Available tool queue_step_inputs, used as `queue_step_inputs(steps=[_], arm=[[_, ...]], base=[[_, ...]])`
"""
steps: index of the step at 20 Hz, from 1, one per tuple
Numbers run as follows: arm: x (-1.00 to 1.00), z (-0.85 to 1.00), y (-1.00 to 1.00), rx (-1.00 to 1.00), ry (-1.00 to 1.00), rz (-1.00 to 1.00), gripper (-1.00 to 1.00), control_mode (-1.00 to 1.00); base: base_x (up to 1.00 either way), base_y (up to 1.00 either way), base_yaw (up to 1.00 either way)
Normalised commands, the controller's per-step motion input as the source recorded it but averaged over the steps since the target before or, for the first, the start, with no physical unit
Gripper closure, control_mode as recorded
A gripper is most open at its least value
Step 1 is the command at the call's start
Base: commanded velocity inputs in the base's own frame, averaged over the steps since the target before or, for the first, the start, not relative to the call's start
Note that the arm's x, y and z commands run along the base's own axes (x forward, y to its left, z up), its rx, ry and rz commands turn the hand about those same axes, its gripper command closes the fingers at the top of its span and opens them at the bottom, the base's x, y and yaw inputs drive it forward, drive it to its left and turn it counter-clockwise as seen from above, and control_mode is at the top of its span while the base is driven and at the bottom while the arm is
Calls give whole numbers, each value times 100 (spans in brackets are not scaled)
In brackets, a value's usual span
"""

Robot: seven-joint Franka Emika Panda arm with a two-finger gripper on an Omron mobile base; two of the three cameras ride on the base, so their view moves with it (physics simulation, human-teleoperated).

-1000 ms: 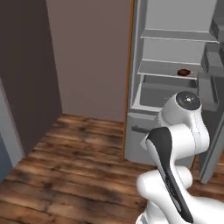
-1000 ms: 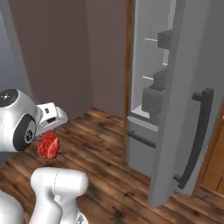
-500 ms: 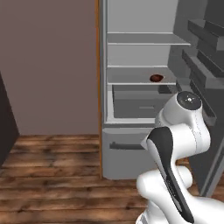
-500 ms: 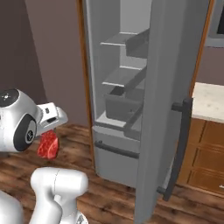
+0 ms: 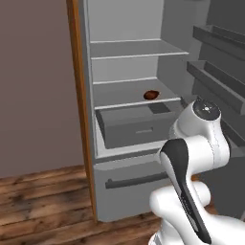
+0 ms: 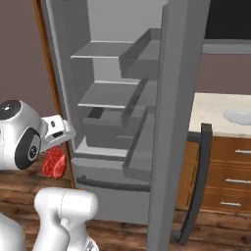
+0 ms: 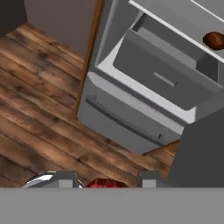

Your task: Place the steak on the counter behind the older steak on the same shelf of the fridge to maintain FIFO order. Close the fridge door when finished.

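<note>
My gripper point(image 6: 55, 153) is shut on the steak point(image 6: 54, 162), a bright red chunk hanging below the hand, low and in front of the open fridge point(image 5: 129, 62). In the hand view the steak point(image 7: 105, 183) sits between the two fingertips point(image 7: 65, 178). The older steak point(image 5: 151, 94), darker and brownish, lies at the right of the middle shelf, above the grey drawer point(image 5: 134, 127); the hand view has this older steak point(image 7: 214, 40) at its top right. The fridge door point(image 6: 176, 122) stands wide open on the right, dark bar handle point(image 6: 196, 186) facing me. The counter point(image 6: 215, 110) lies beyond the door.
Door bins point(image 5: 215, 52) jut out on the inside of the open door, close to my arm. A brown wooden panel point(image 5: 79, 95) flanks the fridge's left side. A pale round plate point(image 6: 238, 116) rests on the counter. Wooden floor point(image 7: 39, 96) spreads below.
The whole picture has shifted as the base moved: the fridge now sits closer and more central. The steak stays gripped in the same place relative to the arm.
</note>
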Motion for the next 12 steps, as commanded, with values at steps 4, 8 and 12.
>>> queue_step_inputs(steps=[4, 8, 12], arm=[[0, 0, 0, 0, 0, 0, 100, 100], [0, 0, 0, 0, 0, 0, 100, 100], [0, 0, 0, 0, 0, 0, 100, 100]], base=[[73, 31, -28], [78, 44, -22], [64, 54, -14]])
